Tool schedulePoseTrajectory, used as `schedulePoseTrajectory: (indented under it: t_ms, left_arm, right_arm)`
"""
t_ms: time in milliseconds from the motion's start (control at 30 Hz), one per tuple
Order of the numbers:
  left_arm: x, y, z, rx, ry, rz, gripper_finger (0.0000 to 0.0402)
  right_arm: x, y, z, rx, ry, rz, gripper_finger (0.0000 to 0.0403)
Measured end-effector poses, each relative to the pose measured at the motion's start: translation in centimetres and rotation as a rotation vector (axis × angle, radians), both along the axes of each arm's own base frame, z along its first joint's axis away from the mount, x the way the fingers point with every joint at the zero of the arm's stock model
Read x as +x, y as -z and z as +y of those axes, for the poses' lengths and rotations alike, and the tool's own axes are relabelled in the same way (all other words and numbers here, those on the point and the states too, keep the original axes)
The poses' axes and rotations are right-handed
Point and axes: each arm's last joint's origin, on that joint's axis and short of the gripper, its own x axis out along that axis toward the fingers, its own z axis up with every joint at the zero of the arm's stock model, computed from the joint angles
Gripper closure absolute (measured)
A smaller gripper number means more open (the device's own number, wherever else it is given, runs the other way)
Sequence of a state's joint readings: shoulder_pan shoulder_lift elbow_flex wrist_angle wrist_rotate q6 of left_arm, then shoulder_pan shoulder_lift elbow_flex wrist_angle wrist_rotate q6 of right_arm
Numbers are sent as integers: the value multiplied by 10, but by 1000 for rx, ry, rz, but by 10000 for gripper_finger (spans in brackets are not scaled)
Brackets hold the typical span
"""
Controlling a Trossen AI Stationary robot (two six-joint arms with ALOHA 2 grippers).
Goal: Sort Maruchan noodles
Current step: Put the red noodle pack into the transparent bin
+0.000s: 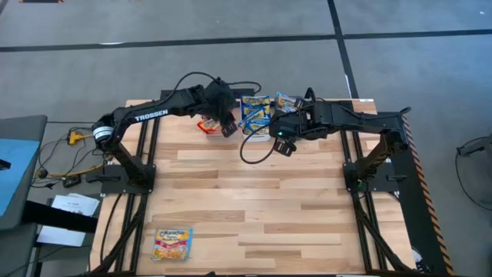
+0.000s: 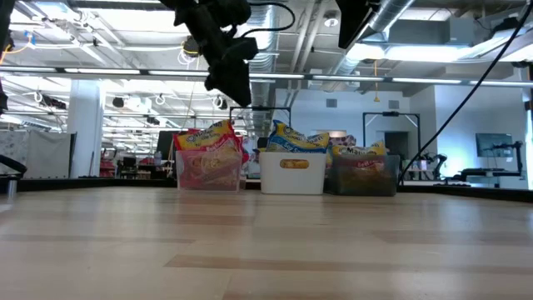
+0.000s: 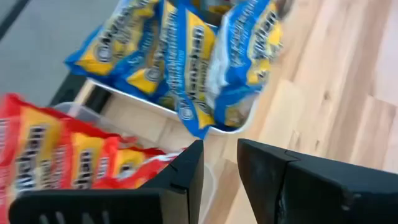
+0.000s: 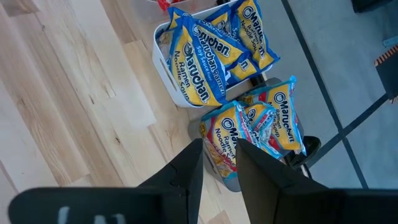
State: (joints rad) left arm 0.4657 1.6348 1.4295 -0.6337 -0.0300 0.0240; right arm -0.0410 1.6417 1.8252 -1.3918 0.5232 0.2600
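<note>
Three bins stand in a row at the table's far edge. The clear bin [image 2: 208, 171] holds red Maruchan noodles [image 3: 56, 155], the white bin [image 2: 291, 173] holds blue ones [image 3: 186, 56], and the dark grey bin [image 2: 364, 177] holds yellow-orange ones [image 4: 264, 127]. One more packet [image 1: 171, 242] lies flat near the table's near left corner. My left gripper [image 3: 221, 165] hangs open just above the red packets in the clear bin, nothing between its fingers. My right gripper [image 4: 221, 162] hangs open above the table, on the near side of the white and dark bins, also holding nothing.
A black cable [image 1: 257, 146] loops over the table between the two grippers. The wide middle of the wooden table [image 1: 254, 200] lies between the bins and the lone packet. Beyond the far edge is grey floor.
</note>
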Motion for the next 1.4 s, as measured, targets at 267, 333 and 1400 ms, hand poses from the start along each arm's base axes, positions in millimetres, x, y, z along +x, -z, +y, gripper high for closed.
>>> schedulePoseTrajectory:
  t_ms: [267,333,1400]
  left_arm:
    - [-2,22,3,5,-25,27,315]
    - [-3,28,2,-6,-23,26,315]
    - [-4,18,34,29,-89,-154,315]
  right_arm:
    - [0,0,0,-1,-4,2,282]
    - [0,0,0,-1,-4,2,282]
    - [0,0,0,0,-5,3,282]
